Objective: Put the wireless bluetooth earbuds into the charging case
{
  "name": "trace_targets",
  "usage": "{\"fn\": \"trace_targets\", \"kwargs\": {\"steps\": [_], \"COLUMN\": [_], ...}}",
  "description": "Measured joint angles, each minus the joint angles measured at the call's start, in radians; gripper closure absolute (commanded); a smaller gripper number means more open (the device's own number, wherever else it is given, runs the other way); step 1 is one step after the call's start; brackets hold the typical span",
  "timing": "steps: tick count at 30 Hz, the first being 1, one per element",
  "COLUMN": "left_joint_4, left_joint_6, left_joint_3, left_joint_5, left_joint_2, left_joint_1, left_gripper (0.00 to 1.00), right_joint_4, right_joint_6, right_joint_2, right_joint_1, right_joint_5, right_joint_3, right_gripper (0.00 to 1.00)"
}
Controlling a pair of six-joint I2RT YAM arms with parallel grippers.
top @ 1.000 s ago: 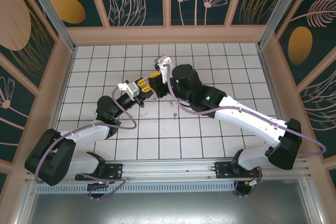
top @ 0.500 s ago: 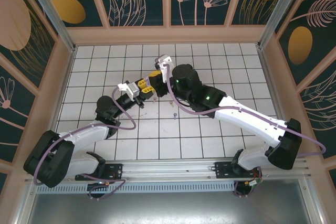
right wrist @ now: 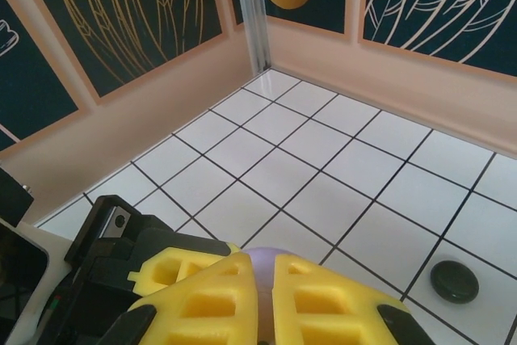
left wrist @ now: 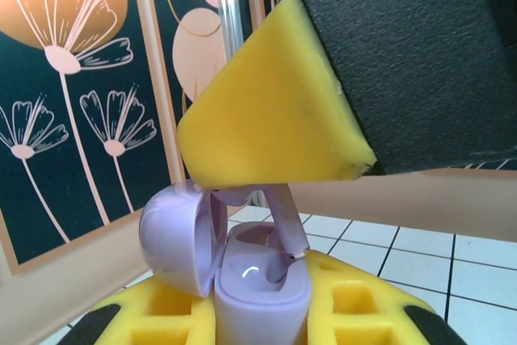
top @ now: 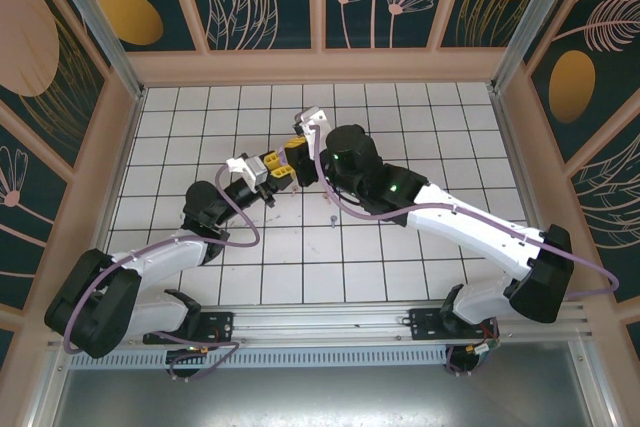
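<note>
While the left tool (left wrist: 258, 322) clamps the open lilac charging case (left wrist: 252, 279) from beneath, the right tool (right wrist: 265, 282), pinched shut on a purple earbud (left wrist: 284, 220), holds it just above the case. The bud's lower end sits at the rim of the case's well.

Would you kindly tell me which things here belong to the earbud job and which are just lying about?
Job in hand:
purple case, open, held in the left gripper
purple earbud, held in the right gripper

Lying about:
dark round disc on a tile
</note>
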Motion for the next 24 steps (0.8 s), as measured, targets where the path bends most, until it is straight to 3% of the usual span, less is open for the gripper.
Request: {"fn": "trace_targets", "kwargs": {"steps": [17, 24], "left_joint_4": [-0.042, -0.06], "left_joint_6": [0.006, 0.03], "left_joint_3": [0.01, 0.035], "left_joint_5": [0.001, 0.051], "left_joint_2": [-0.008, -0.056], "left_joint_1": [0.0, -0.013], "left_gripper": [1.0, 1.0], "right_joint_4": [0.022, 0.025], "right_joint_6": [-0.033, -0.029], "right_joint_2": [-0.007, -0.105], "right_joint_1": [0.001, 0.004], "right_joint_5": [0.035, -0.011], "right_joint_3": [-0.02, -0.053], "right_gripper": [0.9, 0.9]}}
